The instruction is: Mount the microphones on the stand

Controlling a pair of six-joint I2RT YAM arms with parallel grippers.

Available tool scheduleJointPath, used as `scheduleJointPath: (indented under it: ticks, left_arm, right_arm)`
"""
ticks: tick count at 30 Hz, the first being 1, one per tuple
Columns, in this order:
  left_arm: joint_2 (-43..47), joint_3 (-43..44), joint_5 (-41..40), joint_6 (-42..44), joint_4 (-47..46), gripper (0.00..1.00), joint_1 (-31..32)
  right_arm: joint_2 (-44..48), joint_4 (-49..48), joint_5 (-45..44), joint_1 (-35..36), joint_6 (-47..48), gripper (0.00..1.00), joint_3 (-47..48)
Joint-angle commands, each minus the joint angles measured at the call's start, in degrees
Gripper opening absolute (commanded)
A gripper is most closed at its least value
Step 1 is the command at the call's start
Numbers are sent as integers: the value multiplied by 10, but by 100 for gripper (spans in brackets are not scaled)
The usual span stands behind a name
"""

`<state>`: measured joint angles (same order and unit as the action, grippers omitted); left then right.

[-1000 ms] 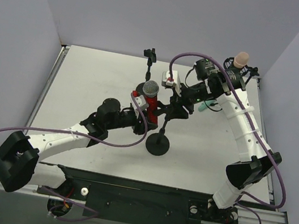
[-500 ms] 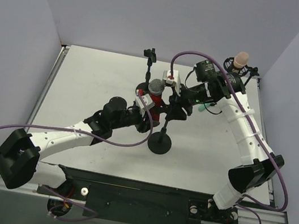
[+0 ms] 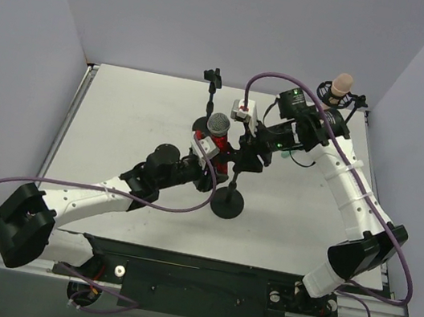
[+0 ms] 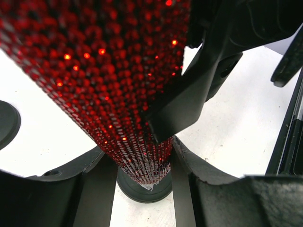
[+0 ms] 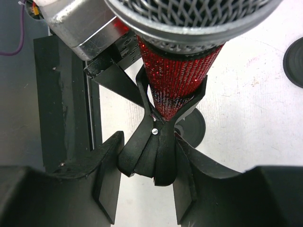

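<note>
– Red microphone (image 3: 216, 131), how will it handle?
– Probably rigid and fairly weighty, with glitter giving grip. Hold the lower barrel, where left gripper (image 3: 209, 153) clamps it. Silver mesh head up, it sits in the clip (image 5: 154, 137), whose handles right gripper (image 5: 158, 163) squeezes, above the stand (image 3: 228, 204). 1 peach-pink microphone (image 3: 341, 84) stands mounted back right.

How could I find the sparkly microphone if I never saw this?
Look at the middle of the white table, beside the black stand base. The microphone there glitters red with a silver mesh head; the peach-pink microphone in the far right corner is plain.
</note>
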<state>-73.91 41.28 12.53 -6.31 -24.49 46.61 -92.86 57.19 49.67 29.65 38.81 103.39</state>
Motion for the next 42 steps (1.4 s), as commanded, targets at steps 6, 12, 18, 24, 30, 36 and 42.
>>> scheduleJointPath:
  ticks: [6,12,18,24,30,36,42]
  left_arm:
    - [49,62,82,102,9,0,107]
    - [57,83,29,149,65,0,149]
    - [65,73,50,121,19,0,156]
    - [75,67,76,89,-28,0,156]
    - [67,63,62,83,-28,0,153]
    - [98,21,-2,41,-33,2,129]
    - [145,-14,-44,15,-21,39,103]
  right_arm:
    - [-47,-58,-46,11,-50,0,-52]
    - [-36,-86,-50,4,-70,0,-75]
    - [-29,-105,-33,-3,-75,0,-98]
    - [-27,-144,-39,-10,-114,0,-119]
    - [-29,-142,-4,-13,-110,0,-132]
    - [-7,-125,24,-27,-84,16,-135]
    - [5,-110,35,-28,-58,34,-138]
